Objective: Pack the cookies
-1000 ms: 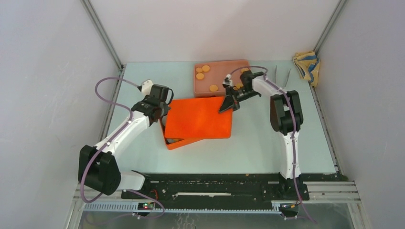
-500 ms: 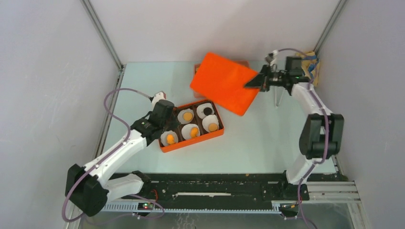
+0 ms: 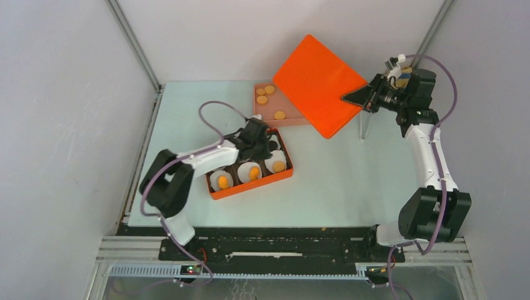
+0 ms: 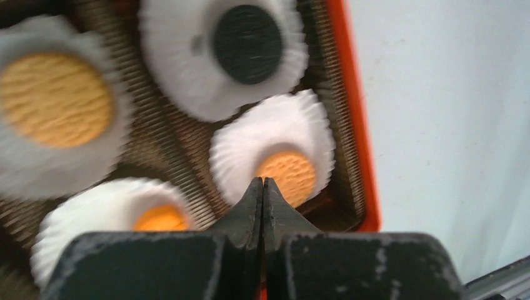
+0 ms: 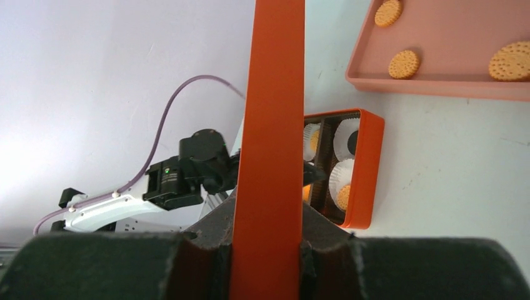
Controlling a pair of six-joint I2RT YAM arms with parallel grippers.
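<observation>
An orange box [image 3: 215,192] stands open at mid-table, its white paper cups holding cookies [image 3: 254,170], mostly orange. My left gripper [image 3: 261,136] is shut and empty, just above the box's back cells. In the left wrist view its tips [image 4: 262,182] hang over an orange cookie [image 4: 289,177], with a black cookie [image 4: 247,44] beyond. My right gripper [image 3: 353,97] is shut on the edge of the orange lid [image 3: 317,82] and holds it tilted in the air at the back right. The lid [image 5: 272,125] stands between the jaws of the right gripper [image 5: 267,234].
A pink tray [image 3: 265,114] with a few loose orange cookies [image 3: 279,115] lies behind the box, partly under the raised lid; it also shows in the right wrist view [image 5: 437,84]. Thin metal tongs [image 3: 364,128] lie at the back right. White walls close in on three sides.
My right gripper has lifted the lid off the box and carried it up and to the back right. My left arm has swung from the box's left side to over its cups.
</observation>
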